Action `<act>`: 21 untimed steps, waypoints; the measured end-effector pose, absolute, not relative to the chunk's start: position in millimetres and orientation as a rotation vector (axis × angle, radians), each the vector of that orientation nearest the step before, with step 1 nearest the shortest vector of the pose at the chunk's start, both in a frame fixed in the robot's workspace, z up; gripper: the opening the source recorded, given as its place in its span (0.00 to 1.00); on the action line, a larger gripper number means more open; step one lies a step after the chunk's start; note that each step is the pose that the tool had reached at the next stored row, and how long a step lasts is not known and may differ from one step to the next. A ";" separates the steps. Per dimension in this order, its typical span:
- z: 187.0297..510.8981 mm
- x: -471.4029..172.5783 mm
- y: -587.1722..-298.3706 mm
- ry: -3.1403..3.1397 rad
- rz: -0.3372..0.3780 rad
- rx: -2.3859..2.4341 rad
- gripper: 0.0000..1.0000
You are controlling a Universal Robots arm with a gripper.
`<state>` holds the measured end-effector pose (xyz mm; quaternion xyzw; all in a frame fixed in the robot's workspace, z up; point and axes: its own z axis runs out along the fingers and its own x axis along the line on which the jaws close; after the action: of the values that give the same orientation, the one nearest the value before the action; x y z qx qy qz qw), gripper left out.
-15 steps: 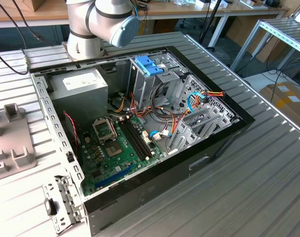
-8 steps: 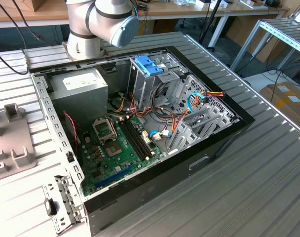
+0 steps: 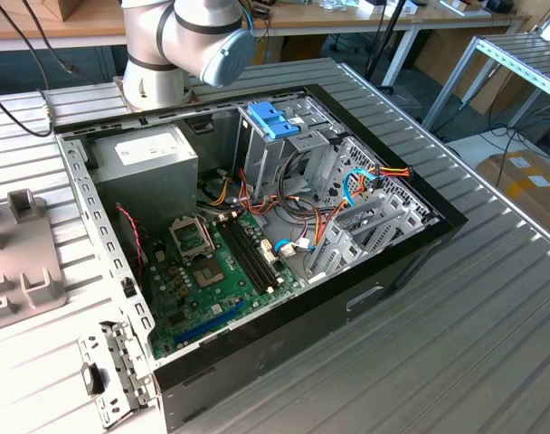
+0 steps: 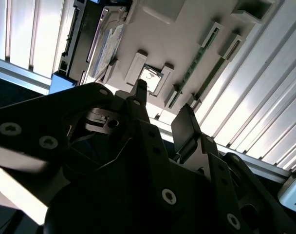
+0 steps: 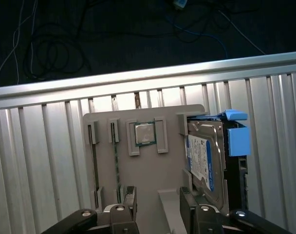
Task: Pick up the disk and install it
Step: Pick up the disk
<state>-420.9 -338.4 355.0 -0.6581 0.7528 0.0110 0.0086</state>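
fingers (image 5: pixel 130 202) apart, empty | nr grey fixture (image 5: pixel 148 180) | disk (image 5: pixel 206 161) in fixture slot, untouched

I'm watching the arm (image 3: pixel 153 54) in the exterior view. It is showing smooth silver-grey tubular segments, and its rounded joint is wearing a blue-grey cap (image 3: pixel 225 56).

In the first wrist view the end effector (image 5: pixel 158 196) is coming through as matt black all over. Its two blocky fingers (image 5: pixel 130 195) are showing squared tips. Just behind each finger, round silver screw heads (image 5: pixel 120 208) are glinting against the black, with more sitting further out on the flat linkage bars (image 5: pixel 72 219).

In the second wrist view I'm seeing the same black plates and bars, again dotted with bright screw heads, and a small grey metal fitting (image 4: pixel 101 119) is showing between the plates behind the fingers.
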 end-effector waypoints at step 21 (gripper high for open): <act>351.7 -420.9 -322.4 2.352 0.035 -2.056 0.48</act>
<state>-420.9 -322.4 351.7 -0.6581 0.7528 0.0112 0.0089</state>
